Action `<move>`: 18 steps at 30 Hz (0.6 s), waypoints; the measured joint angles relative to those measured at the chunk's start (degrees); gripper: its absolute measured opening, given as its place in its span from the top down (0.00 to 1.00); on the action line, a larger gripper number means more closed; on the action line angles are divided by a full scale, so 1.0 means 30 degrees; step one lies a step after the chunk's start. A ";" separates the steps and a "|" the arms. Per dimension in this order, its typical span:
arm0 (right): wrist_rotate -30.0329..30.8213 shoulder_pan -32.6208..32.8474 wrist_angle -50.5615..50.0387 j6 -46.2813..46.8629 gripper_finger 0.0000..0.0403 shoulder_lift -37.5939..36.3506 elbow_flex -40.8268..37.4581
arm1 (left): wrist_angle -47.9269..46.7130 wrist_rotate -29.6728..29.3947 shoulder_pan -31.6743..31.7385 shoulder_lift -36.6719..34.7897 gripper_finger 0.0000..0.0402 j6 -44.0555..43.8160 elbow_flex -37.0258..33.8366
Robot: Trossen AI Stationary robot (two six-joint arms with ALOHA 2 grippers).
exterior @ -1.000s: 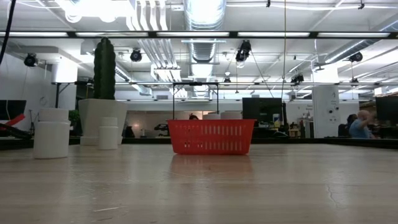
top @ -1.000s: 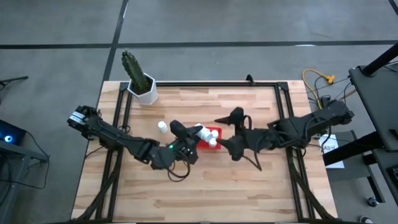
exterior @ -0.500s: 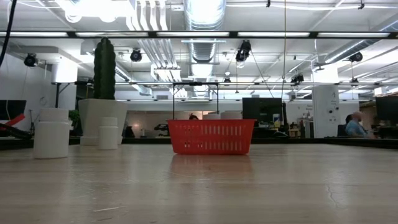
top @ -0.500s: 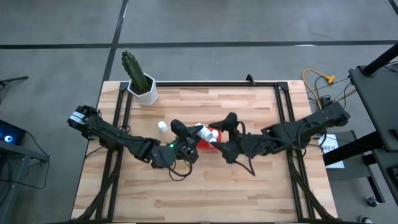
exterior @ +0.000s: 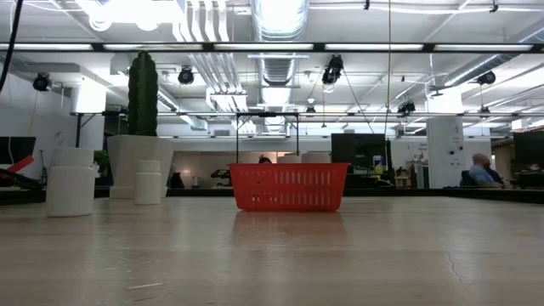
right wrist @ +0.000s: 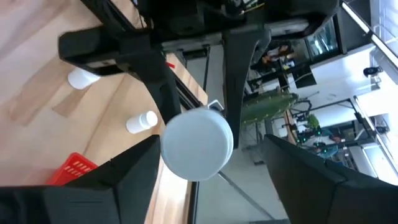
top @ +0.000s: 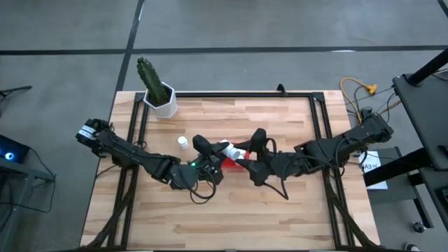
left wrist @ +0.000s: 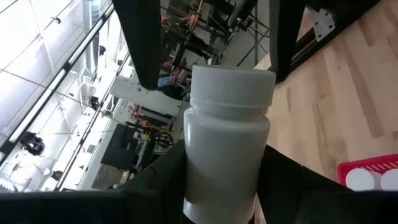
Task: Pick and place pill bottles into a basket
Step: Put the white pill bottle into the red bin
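Observation:
My left gripper [top: 213, 150] is shut on a white pill bottle [top: 225, 148] and holds it in the air above the red basket [top: 238, 161], cap toward my right arm. My right gripper [top: 243, 150] stands open with one finger on either side of the bottle's cap [right wrist: 198, 144]; whether a finger touches it, I cannot tell. The basket [exterior: 289, 187] rests on the table, and white bottle caps [left wrist: 360, 179] show inside it. Two more bottles [exterior: 70, 180] [exterior: 148, 182] stand on the table to its left; the high view shows one of them [top: 183, 143]. My left gripper pinches the bottle's body [left wrist: 221, 186], near its bottom end, between its two fingers. The fingers come level from the table's left and lie along the bottle. The bottle sticks out past the fingertips, cap end [left wrist: 231, 84] free, lifted clear of table and basket.
A white pot with a cactus [top: 159, 94] stands at the table's far left corner. Black frame rails [top: 318, 126] run along the table's edges. Bare wood [top: 231, 217] lies toward the near edge.
My right gripper has moved toward the table's left, up to the bottle in my left gripper, and now has its fingers around the cap. My left gripper and its bottle have kept still.

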 joint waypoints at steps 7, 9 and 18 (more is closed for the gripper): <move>-0.0187 -0.0007 0.0026 -0.0066 0.37 0.0000 0.0000 | 0.0047 0.0005 0.0048 0.0000 0.67 -0.0095 0.0004; -0.0381 -0.0007 0.0056 -0.0063 0.37 0.0000 0.0000 | 0.0023 0.0123 0.0089 0.0000 0.67 -0.0095 0.0062; -0.0544 -0.0022 0.0077 -0.0015 0.35 0.0000 -0.0015 | 0.0014 0.0443 0.0117 0.0007 0.67 -0.0291 0.0416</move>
